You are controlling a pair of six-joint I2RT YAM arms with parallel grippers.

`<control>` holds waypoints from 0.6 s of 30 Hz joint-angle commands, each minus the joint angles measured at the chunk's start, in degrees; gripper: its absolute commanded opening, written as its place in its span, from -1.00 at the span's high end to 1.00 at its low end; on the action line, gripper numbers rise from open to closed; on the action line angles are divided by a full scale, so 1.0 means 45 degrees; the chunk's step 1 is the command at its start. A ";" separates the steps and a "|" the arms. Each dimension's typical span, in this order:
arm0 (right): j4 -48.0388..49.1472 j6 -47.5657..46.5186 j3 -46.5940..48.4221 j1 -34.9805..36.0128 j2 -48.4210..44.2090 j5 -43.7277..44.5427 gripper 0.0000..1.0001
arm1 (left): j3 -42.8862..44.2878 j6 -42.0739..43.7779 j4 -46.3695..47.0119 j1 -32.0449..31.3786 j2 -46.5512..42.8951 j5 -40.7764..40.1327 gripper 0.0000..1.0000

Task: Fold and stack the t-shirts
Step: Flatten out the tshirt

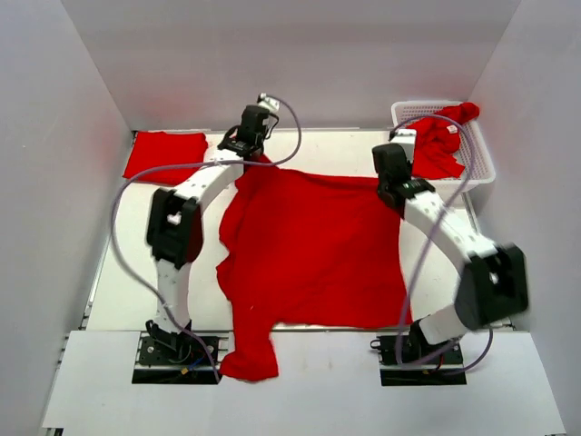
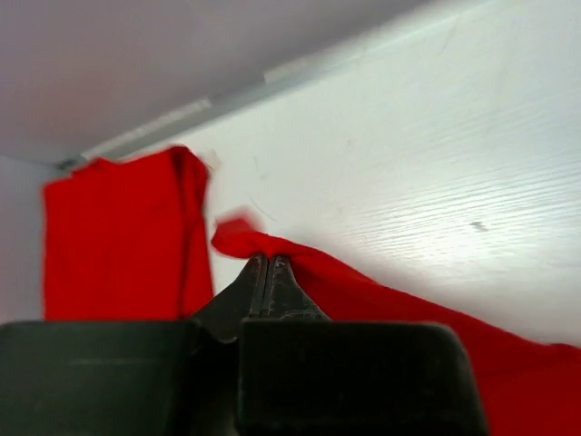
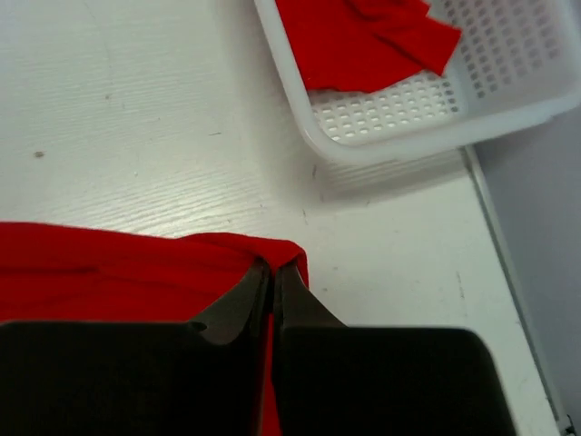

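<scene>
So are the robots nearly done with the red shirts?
Not yet. One folded shirt already lies in the far left corner. Right now the left gripper and the right gripper each pinch a far corner of the spread shirt, which isn't folded yet. Crumpled red fabric waits in the white basket, so most of the job looks left to do.

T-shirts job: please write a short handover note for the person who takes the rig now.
Left gripper: shut on the far left corner of the spread t-shirt. Right gripper: shut on its far right corner.
Done: one folded t-shirt lies at the far left.
Left: fold the spread one, stack it; crumpled red fabric waits in the basket.
</scene>
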 commanded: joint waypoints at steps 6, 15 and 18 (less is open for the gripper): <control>0.1170 -0.1140 0.4506 -0.1604 0.5579 -0.2872 1.00 | 0.2861 -0.0712 0.2478 0.1611 0.4020 0.3252 1.00; 0.0584 -0.1668 0.7263 -0.2055 0.8394 -0.3712 1.00 | 0.3857 -0.1355 0.4377 0.2003 0.5877 0.5012 1.00; 0.0564 -0.1766 0.8316 -0.2133 0.9001 -0.3382 1.00 | 0.3974 -0.1356 0.4496 0.2120 0.5995 0.4896 1.00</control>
